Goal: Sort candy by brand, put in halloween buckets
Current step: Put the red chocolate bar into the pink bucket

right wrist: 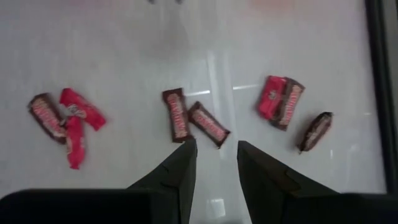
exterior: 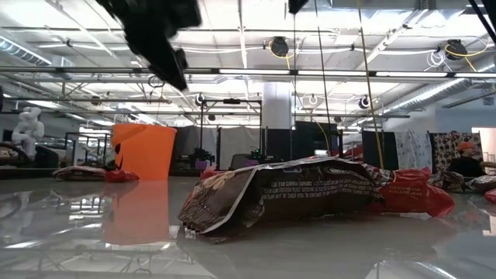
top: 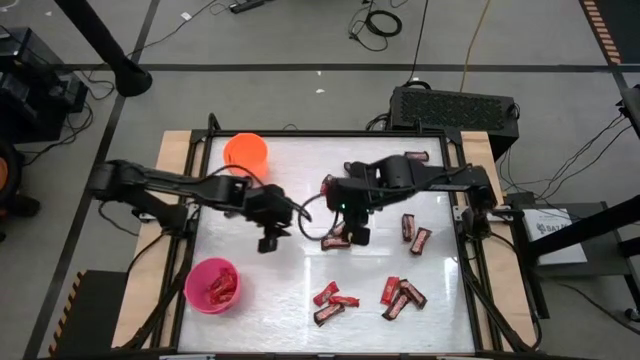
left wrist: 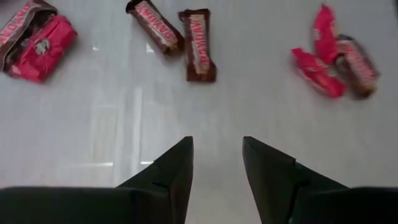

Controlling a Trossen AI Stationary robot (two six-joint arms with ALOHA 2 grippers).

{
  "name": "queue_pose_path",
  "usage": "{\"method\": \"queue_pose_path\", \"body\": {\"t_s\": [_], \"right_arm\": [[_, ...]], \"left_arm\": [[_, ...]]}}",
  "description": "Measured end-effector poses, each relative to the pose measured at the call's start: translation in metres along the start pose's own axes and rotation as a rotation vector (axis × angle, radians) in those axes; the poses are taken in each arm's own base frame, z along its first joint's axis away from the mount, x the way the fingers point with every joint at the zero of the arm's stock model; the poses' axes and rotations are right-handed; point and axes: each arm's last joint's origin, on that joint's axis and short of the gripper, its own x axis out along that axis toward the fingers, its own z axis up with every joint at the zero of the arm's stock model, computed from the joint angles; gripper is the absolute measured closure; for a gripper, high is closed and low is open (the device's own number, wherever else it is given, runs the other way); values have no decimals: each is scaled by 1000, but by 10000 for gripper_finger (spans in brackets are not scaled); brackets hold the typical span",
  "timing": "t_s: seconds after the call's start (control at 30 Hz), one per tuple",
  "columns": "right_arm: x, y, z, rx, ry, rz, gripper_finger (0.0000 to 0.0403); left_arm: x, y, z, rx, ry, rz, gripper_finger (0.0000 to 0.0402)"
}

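Wrapped candy bars, some red and some dark brown, lie scattered over the right half of the white table, in groups (top: 412,232) (top: 400,295) (top: 333,298). The orange bucket (top: 245,153) stands at the far left. The pink bucket (top: 211,285), at the near left, has red bars in it. My left gripper (top: 268,240) (left wrist: 216,142) hangs open above bare table near the middle, with two brown bars (left wrist: 180,34) ahead of it. My right gripper (top: 350,235) (right wrist: 216,144) hangs open high above a pair of brown bars (right wrist: 193,121). Neither gripper holds anything.
One bar (top: 416,157) lies at the far edge near the right arm's base. A black frame (top: 463,250) runs along the table's sides. In the low view a crumpled brown wrapper (exterior: 294,194) lies close to the camera. A brown bar and a red bar lie between the two buckets.
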Motion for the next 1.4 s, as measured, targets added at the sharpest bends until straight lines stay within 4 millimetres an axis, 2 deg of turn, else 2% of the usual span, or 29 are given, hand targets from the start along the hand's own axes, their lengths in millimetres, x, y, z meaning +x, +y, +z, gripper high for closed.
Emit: {"method": "queue_pose_path", "body": {"t_s": [0.2, 0.37, 0.6, 0.77, 1.13, 1.4], "right_arm": [[-4, 31, -9, -2, 3, 38, 294], [8, 50, -26, 68, 79, 17, 294], [33, 64, -60, 189, 200, -50, 294], [51, 62, -78, 281, 196, -53, 294], [61, 55, -115, 391, 20, 95, 294], [68, 43, -135, 411, -11, 114, 294]], "left_arm": [[38, 17, 7, 124, -5, 34, 255], [61, 51, 16, 84, -13, 157, 255], [88, 108, 38, 209, 22, 257, 255], [112, 133, 52, 285, 60, 291, 256], [142, 143, 46, 343, 128, 279, 256], [147, 143, 42, 338, 151, 269, 268]]}}
